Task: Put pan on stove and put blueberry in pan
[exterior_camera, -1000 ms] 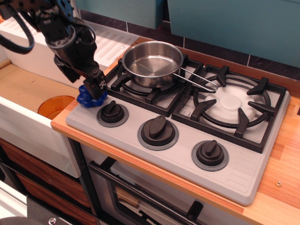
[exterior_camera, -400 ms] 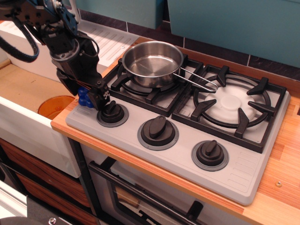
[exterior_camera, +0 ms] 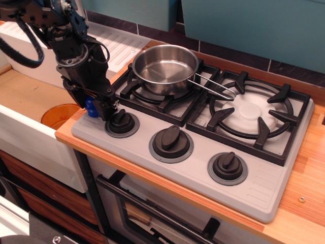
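Observation:
The shiny steel pan [exterior_camera: 165, 66] sits on the left burner of the grey stove [exterior_camera: 264, 185], its wire handle pointing right. The blue blueberry [exterior_camera: 91, 107] lies at the stove's front left corner, by the left knob, and is mostly hidden by my gripper [exterior_camera: 101, 104]. The gripper is down over the blueberry, with a dark finger [exterior_camera: 109, 105] to its right. I cannot tell how wide the jaws stand or whether they grip it.
Three black knobs run along the stove's front, the left one [exterior_camera: 122, 122] right beside the gripper. A white sink [exterior_camera: 30, 137] with an orange dish [exterior_camera: 58, 114] lies to the left. The right burner [exterior_camera: 251, 112] is bare. A teal wall stands behind.
The gripper has come down and slightly right over the blueberry, which was in plain view a second ago and now shows only a small blue patch. The pan has not moved.

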You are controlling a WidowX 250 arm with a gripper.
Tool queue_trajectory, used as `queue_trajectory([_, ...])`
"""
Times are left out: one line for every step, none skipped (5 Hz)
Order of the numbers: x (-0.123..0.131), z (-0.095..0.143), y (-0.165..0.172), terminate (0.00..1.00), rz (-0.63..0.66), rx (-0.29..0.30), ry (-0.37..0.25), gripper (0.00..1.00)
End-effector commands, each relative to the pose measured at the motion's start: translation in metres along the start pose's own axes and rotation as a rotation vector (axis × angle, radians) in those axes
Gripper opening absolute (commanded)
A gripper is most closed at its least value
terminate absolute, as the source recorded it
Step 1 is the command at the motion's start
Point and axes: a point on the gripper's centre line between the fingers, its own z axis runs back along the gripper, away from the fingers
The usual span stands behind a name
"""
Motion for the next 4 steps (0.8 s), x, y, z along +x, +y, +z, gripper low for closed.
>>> queue_trajectory([0.020,0.042,0.010,0.00,-0.035,0.061,0.028,0.00])
queue_trajectory([0.031,0.071,0.014,0.00,-0.045,0.090,0.073,0.00])
queue_trajectory([0.040,0.085,0.015,0.00,-0.059,0.097,0.090,0.00])
queue_trajectory([0.048,0.095,0.011,0.00,-0.060,0.092,0.102,0.00])
